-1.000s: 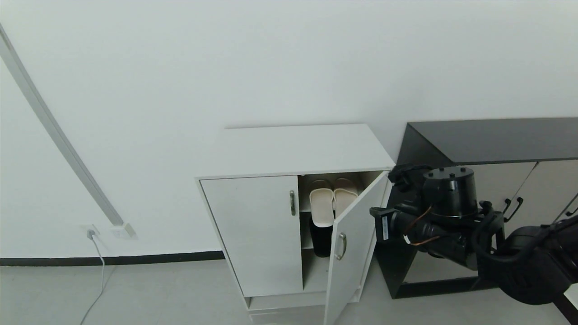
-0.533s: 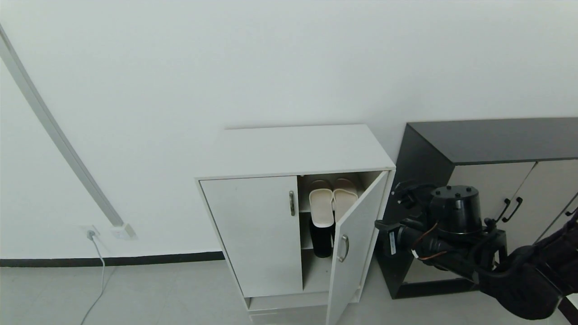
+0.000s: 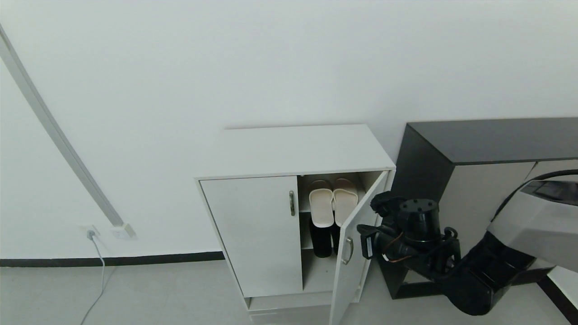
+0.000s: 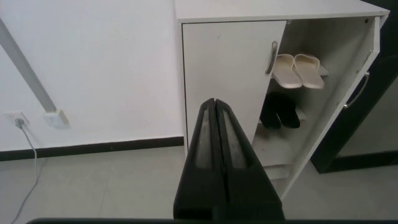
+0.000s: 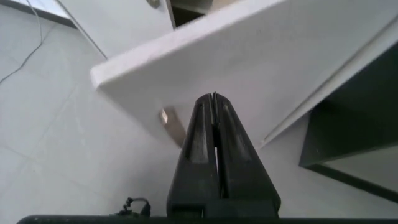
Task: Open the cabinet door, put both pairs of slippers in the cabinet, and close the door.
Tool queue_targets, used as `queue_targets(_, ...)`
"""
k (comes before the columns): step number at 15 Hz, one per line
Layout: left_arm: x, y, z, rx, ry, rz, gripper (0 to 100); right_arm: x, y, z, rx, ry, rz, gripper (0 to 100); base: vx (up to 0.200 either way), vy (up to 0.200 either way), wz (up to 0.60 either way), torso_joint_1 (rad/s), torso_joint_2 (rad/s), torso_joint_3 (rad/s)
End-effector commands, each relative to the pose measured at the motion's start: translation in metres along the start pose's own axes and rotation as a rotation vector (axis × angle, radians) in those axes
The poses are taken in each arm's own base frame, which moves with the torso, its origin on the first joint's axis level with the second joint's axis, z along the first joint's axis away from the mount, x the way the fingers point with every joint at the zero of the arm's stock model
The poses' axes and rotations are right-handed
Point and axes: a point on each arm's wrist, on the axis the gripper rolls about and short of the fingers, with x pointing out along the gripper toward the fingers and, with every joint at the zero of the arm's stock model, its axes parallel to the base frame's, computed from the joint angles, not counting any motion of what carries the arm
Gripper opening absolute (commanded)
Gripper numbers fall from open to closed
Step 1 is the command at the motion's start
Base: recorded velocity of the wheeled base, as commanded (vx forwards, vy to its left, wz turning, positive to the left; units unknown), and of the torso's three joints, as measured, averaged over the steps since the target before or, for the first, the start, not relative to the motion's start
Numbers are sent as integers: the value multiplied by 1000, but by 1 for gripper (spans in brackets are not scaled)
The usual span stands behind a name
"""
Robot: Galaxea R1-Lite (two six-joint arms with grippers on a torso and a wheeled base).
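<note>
The white cabinet has its left door shut and its right door partly open, handle facing out. A beige pair of slippers lies on the upper shelf, and a black pair sits on the shelf below. My right gripper is shut with its tips against the outer face of the open door, near the handle. Its fingertips are pressed together. My left gripper is shut and empty, back from the cabinet, with both pairs beyond it.
A black sideboard stands right against the cabinet's right side, behind my right arm. A wall socket with a cable and a slanted conduit are to the left. Grey floor lies open before the cabinet.
My right arm has dropped and shifted left toward the open door. The door has swung a little further open.
</note>
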Motion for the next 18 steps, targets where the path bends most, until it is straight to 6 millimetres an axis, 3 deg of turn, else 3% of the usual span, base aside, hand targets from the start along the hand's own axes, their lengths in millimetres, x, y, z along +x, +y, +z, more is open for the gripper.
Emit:
queue_targets(1,0,0,0,2,0,0,0,35,0,-9,7,-10,-3,0,0,0,0,0,0,0)
queue_targets(3,0,0,0,3,0,-2,0,51,-1,-2,15,-65,-2,0,0,0,0,0,0,0)
queue_targets(5,0,0,0,2,0,-2,0,54,-1,1,20,-129,8,0,0,0,0,0,0,0)
queue_targets(8,0,0,0,2,0,0,0,32,-2,-4,17,-158,44,0,0,0,0,0,0,0)
queue_targets(12,0,0,0,0,-1,-2,0,-19,3,-5,4,-114,166,0,0,0,0,0,0,0)
queue_targets(18,0,0,0,-1,0,-2,0,-72,29,-16,-58,-45,287,0,200,0,0,2,0,1)
